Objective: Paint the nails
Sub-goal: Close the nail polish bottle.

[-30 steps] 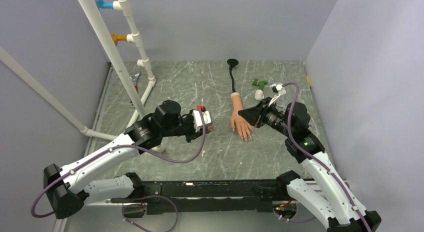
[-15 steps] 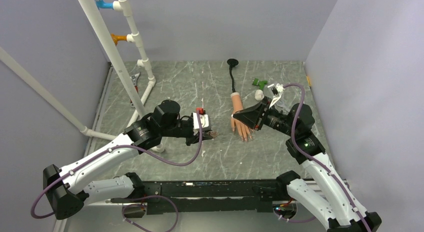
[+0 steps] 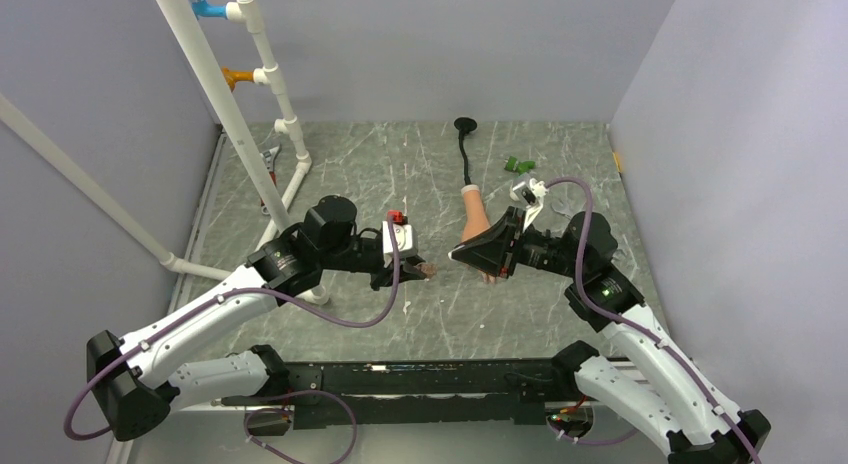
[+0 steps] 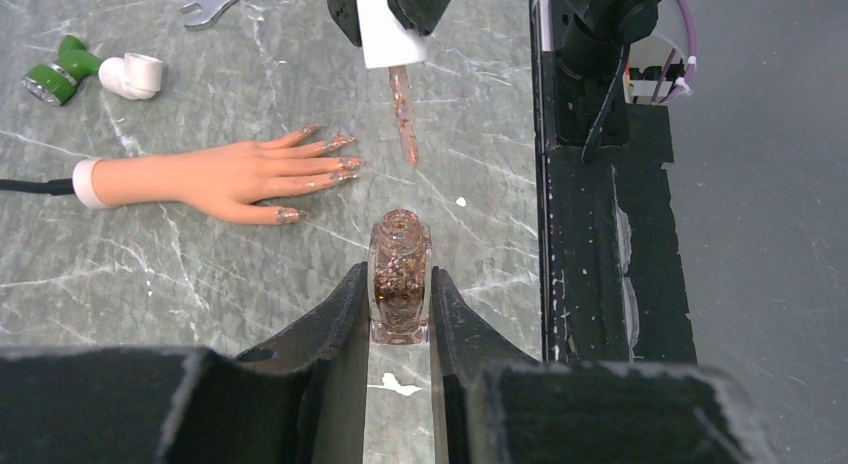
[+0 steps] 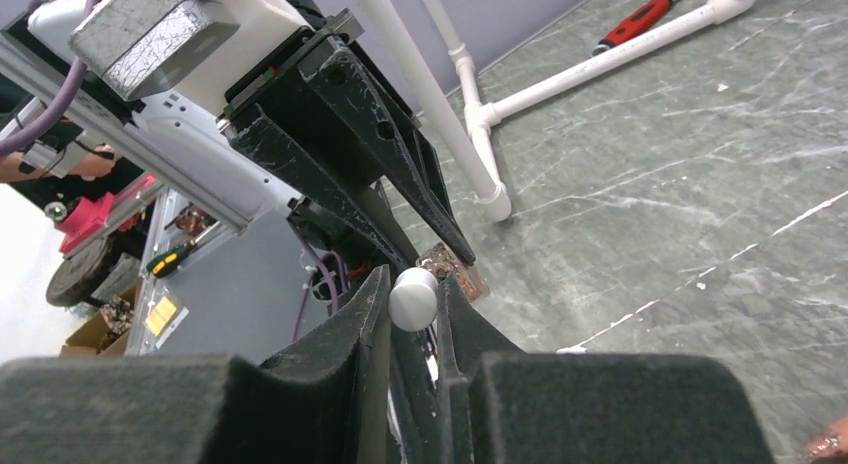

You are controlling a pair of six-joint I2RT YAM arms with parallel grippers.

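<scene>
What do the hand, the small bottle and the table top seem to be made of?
Hand: probably soft rubber or silicone, matte, skin-coloured. Bottle: seemingly clear glass, glossy, glitter showing through. Table top: grey-green with white veins; marble or printed laminate, unclear.

"Can you read the nails [image 4: 340, 142] from above?"

"No. The right gripper [image 3: 455, 254] covers most of the mannequin hand [image 3: 473, 206] at the centre of the frame. Only the wrist and some fingertips show."

"And the bottle [image 4: 400, 274]?"

"From above it's too small to make out."

"What about the right wrist view?"

"One fingertip [image 5: 828, 446], cut off at the lower right corner. Its jaws hide the brush [image 4: 405, 124] below the white cap [image 5: 413, 297]."

"Left wrist view?"

"The right gripper runs off the upper edge, and the black cable [image 4: 35, 186] leaves at the left edge."
</scene>
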